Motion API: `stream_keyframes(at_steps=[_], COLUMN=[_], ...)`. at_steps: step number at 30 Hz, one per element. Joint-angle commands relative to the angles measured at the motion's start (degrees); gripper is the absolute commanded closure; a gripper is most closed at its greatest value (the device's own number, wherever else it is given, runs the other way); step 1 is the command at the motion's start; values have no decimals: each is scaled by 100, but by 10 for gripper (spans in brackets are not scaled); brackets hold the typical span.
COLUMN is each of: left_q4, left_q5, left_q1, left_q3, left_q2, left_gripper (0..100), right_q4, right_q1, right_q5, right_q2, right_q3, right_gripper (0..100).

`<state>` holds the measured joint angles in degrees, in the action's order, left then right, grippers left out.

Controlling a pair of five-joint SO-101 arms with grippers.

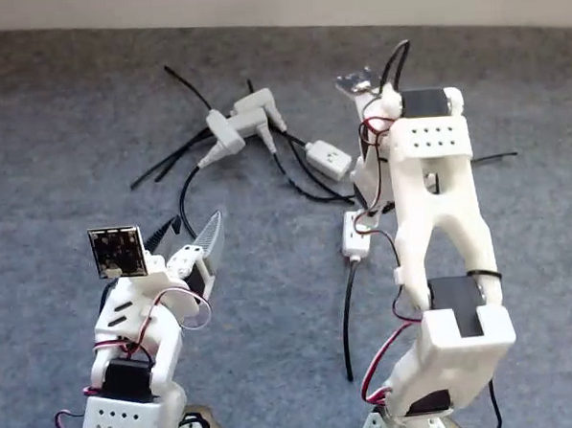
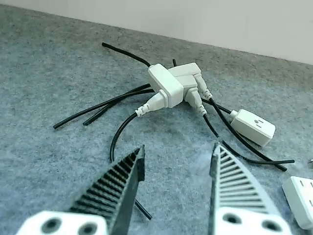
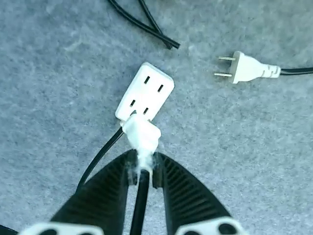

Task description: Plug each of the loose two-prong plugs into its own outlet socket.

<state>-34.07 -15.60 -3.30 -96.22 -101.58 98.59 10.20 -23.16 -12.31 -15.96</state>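
— Looking from the arm bases outward, what's each claw doing?
— Nearest, the left gripper (image 2: 178,152) hangs over carpet crossed by a black cord, jaws spread wide, nothing between them. The right gripper (image 3: 143,161) is pinched tight on a white plug (image 3: 142,134), right at the collar where its black cord (image 3: 140,196) leaves it. That plug's nose is against a white socket block (image 3: 146,93); the prongs are hidden, so I can't tell whether it's fully home.
— And what's left to do?
— Just beyond that block lies a loose plug (image 3: 244,68), prongs bare, flat on the carpet. Farther off sits a single socket (image 2: 252,126), and farthest a knot of three white socket blocks, each with a plug in it, amid loose cables (image 2: 98,107).
— How would they handle?
— Light, hard plastic, I'd guess, smooth enough to slip; the cords look springy and could drag a plug askew. I'd take the body by its flat sides, behind the prongs; the light block may skid when pushed.
— Any lettering?
— None I can read on any of it.
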Motion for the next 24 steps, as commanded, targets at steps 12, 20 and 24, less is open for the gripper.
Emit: stream_keyframes(at_steps=[12,20,24], left_q4=[-26,-26,-26], left_q5=[53,53,53], left_q1=[57,66,57], left_q3=[-92,-92,-92], left_q2=[-13,-13,-13], left_gripper=[769,769,769], right_q4=[-13,-40,-22], right_q1=[-75,-40,-48], right_q5=[-703,-1178,-1433], right_q2=[-215,-268,-549], right_q3=[-716,-980,-1033], right_gripper=[993,993,993])
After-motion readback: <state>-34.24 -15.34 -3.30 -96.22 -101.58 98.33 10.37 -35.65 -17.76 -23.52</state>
